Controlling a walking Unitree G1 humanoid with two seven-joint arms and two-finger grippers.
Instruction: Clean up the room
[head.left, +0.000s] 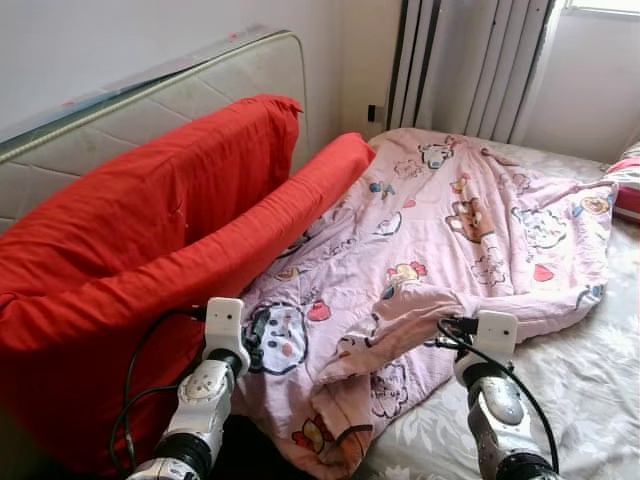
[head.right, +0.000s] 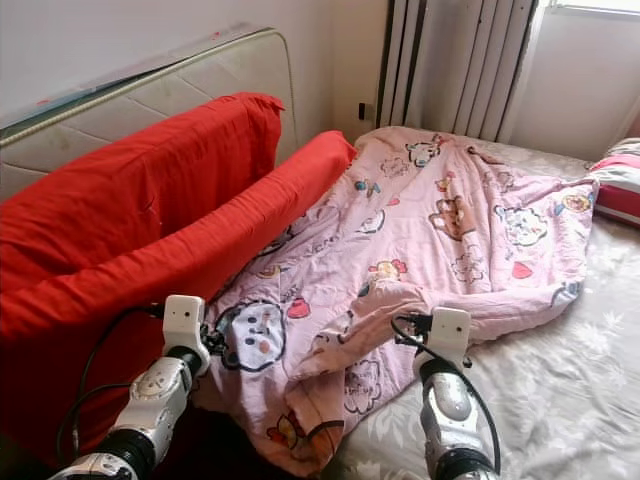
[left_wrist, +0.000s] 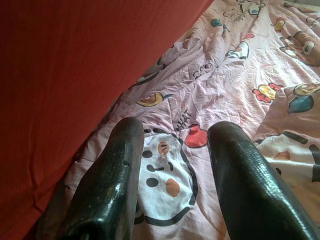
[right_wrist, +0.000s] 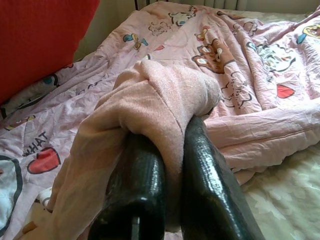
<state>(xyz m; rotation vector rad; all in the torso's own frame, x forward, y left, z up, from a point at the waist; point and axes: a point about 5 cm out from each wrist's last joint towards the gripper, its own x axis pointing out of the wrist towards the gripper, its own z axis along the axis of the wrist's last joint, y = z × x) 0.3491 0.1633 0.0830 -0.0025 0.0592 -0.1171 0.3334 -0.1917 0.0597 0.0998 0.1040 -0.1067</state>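
A pink quilt (head.left: 450, 230) printed with cartoon animals lies rumpled across the bed. My right gripper (right_wrist: 172, 132) is shut on a bunched fold of the quilt near its front edge, and the fold drapes over both fingers. In the eye views this gripper (head.left: 455, 330) sits at the quilt's near right side. My left gripper (left_wrist: 175, 135) is open, with nothing between its fingers. It hovers just over the quilt's left part, close beside a big red cushion (head.left: 150, 230).
The red cushion leans along the bed's left side against a bare mattress (head.left: 200, 85) propped on the wall. A grey floral sheet (head.left: 580, 380) covers the bed at front right. A red and pink pillow (head.left: 628, 185) lies at the far right, and a grey curtain hangs behind.
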